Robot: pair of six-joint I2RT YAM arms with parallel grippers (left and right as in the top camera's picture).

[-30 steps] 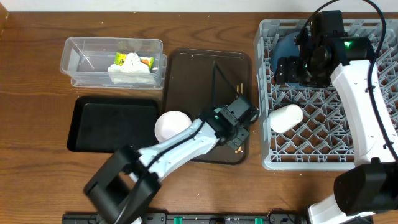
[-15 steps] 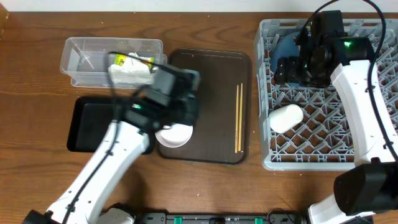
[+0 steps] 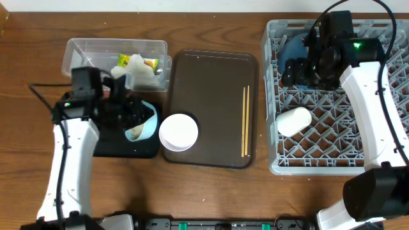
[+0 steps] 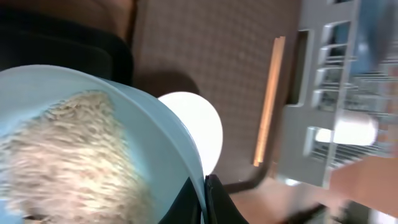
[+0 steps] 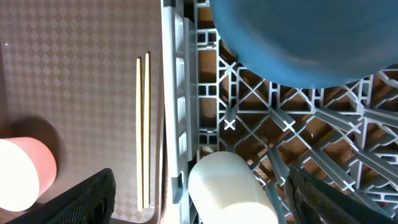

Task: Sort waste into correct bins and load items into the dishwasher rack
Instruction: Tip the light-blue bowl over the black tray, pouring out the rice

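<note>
Pinching the rim of the light-blue bowl [image 3: 147, 121] between closed fingers, the left gripper [image 3: 130, 110] holds it tipped over the black tray [image 3: 128, 151], rice [image 4: 62, 155] heaped inside. The tray lies directly beneath, so emptying likely needs only more tilt. The clear tub [image 3: 89, 57] and white bowl [image 3: 178, 132] sit close by. The right gripper [image 3: 296, 72] hangs spread over the rack [image 3: 332, 160], well apart.

A dark brown serving tray [image 3: 214, 96] with rounded corners lies flat on the wooden table [image 3: 211, 191]

The bowl [image 3: 151, 120] is light blue, the plate [image 3: 293, 48] dark blue.
</note>
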